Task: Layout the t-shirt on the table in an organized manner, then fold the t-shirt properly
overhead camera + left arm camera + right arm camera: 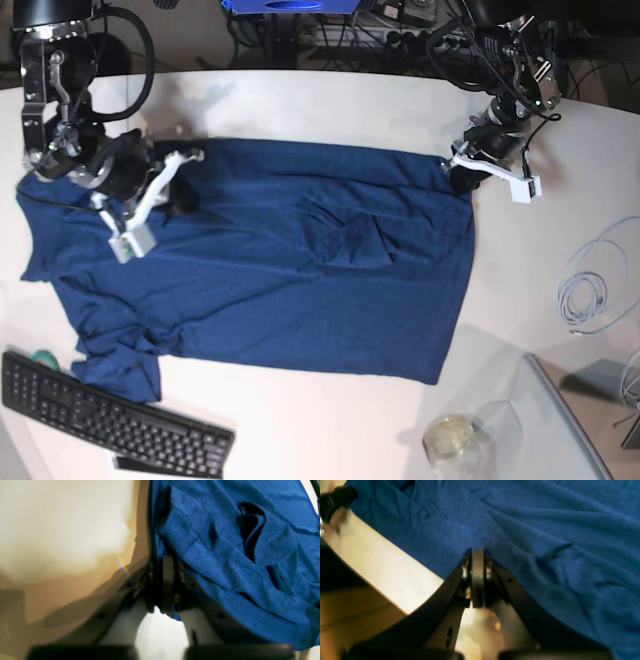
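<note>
The large dark navy blue soft fabric t-shirt point(270, 270) is lying spread across the middle of the wide white smooth surface point(330, 100), wrinkled near its centre. At the upper right of the base view, the left gripper point(458, 176) is pinching the shirt's corner, its jaws closed on a fold of cloth point(170, 610). At the upper left, the right gripper point(185, 190) is sitting over the shirt's edge with jaws pressed fully together; it is not holding fabric. A black keyboard point(110, 420) is lying at the lower left.
</note>
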`<state>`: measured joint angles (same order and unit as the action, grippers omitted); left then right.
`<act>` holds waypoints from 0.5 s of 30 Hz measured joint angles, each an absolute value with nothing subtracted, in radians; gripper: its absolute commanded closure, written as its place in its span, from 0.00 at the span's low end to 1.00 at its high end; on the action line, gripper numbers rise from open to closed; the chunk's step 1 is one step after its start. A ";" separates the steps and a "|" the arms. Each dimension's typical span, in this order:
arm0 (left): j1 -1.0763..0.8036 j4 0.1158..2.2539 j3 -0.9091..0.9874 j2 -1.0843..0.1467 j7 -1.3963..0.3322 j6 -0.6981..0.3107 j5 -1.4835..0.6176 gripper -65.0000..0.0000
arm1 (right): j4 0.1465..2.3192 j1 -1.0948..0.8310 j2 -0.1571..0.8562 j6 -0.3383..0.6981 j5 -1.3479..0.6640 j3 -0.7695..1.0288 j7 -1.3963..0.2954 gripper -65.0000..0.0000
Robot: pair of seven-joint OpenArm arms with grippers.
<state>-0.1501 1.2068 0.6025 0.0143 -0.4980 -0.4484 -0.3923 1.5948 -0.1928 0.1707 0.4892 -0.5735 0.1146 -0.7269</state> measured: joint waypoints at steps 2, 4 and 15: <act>-0.150 1.207 0.603 0.014 -0.501 -0.449 -0.393 1.00 | 1.597 -0.200 0.096 0.489 -0.578 0.288 -0.719 0.93; -0.150 1.207 0.603 0.014 -0.501 -0.449 -0.393 1.00 | 1.604 -0.206 0.035 0.488 -0.575 0.464 -0.719 0.79; -0.150 1.207 0.601 0.014 -0.502 -0.449 -0.393 1.00 | 1.496 -0.192 -0.006 0.484 -0.569 0.967 -0.730 0.42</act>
<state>-0.1497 1.2068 0.6006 0.0143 -0.5022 -0.4488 -0.3931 1.4960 -0.1925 -0.0063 0.4843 -0.5694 0.9668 -0.7296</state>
